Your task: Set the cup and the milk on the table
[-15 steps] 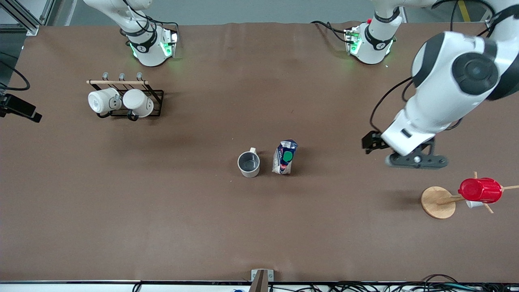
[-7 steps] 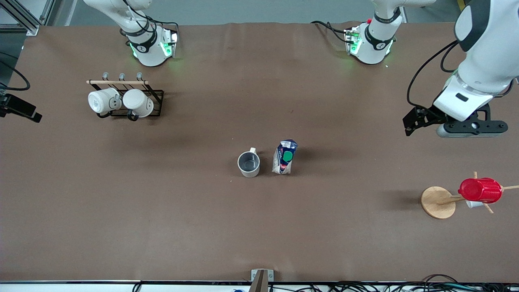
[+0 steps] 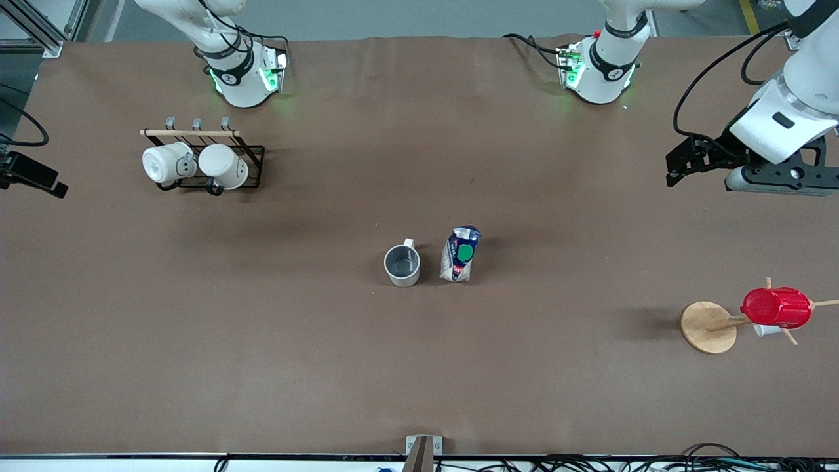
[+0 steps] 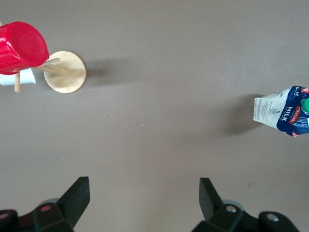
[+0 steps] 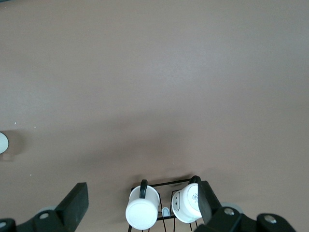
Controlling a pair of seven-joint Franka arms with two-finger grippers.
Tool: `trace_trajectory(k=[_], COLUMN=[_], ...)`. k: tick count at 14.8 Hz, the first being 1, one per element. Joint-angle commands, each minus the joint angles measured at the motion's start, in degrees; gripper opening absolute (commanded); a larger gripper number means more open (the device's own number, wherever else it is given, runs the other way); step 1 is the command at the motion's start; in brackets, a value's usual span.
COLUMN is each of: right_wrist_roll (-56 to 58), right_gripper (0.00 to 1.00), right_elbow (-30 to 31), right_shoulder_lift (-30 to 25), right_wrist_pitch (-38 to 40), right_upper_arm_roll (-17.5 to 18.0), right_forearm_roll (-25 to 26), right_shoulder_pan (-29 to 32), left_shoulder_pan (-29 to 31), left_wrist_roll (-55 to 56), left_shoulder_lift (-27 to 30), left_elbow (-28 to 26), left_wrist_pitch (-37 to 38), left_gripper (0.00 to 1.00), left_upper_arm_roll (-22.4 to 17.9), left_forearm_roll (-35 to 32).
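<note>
The cup point(image 3: 402, 265) stands upright on the brown table point(image 3: 419, 367) near its middle, with its handle toward the robots' bases. The milk point(image 3: 461, 254) stands right beside it, toward the left arm's end, and also shows in the left wrist view point(image 4: 282, 111). Nothing holds either one. My left gripper point(image 3: 777, 177) hangs open and empty high over the table at the left arm's end, well apart from the milk; its jaws point(image 4: 143, 198) stand wide apart. My right gripper point(image 5: 141, 203) is open and empty, high over the mug rack; it shows at the very edge of the front view.
A black wire rack point(image 3: 252, 157) with two white mugs point(image 3: 164, 162) point(image 3: 223, 165) stands toward the right arm's end; the mugs point(image 5: 142, 212) also show in the right wrist view. A red ribbed cup point(image 3: 777, 307) hangs on a wooden stand point(image 3: 708, 326) at the left arm's end.
My left gripper has swung away from the milk and the wooden stand, out to the left arm's end of the table. The cup and milk have not moved.
</note>
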State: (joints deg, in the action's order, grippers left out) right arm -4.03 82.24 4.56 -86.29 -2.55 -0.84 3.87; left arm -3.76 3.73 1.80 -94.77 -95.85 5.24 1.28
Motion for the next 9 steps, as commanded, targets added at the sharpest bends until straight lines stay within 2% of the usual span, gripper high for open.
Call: trace_trajectory(k=[1, 5, 9], right_wrist_roll=[-0.4, -0.4, -0.4], right_gripper=[1.0, 1.0, 1.0], right_elbow=[1.6, 1.7, 1.7], right_shoulder_lift=[-1.5, -1.5, -1.5], right_wrist_pitch=[0.0, 0.0, 0.2], right_upper_arm_roll=[0.2, 0.2, 0.2], right_forearm_roll=[-0.4, -0.4, -0.4], right_shoulder_pan=[0.0, 0.0, 0.0], left_shoulder_pan=[0.7, 0.7, 0.8], left_wrist_roll=[-1.0, -2.1, -2.9], left_shoulder_lift=[-0.6, -1.4, -1.3], left_elbow=[2.1, 4.8, 5.2], left_wrist_pitch=[1.7, 5.9, 6.2], left_gripper=[1.0, 1.0, 1.0], left_upper_arm_roll=[0.0, 0.1, -0.1], left_forearm_roll=[0.4, -3.3, -3.2])
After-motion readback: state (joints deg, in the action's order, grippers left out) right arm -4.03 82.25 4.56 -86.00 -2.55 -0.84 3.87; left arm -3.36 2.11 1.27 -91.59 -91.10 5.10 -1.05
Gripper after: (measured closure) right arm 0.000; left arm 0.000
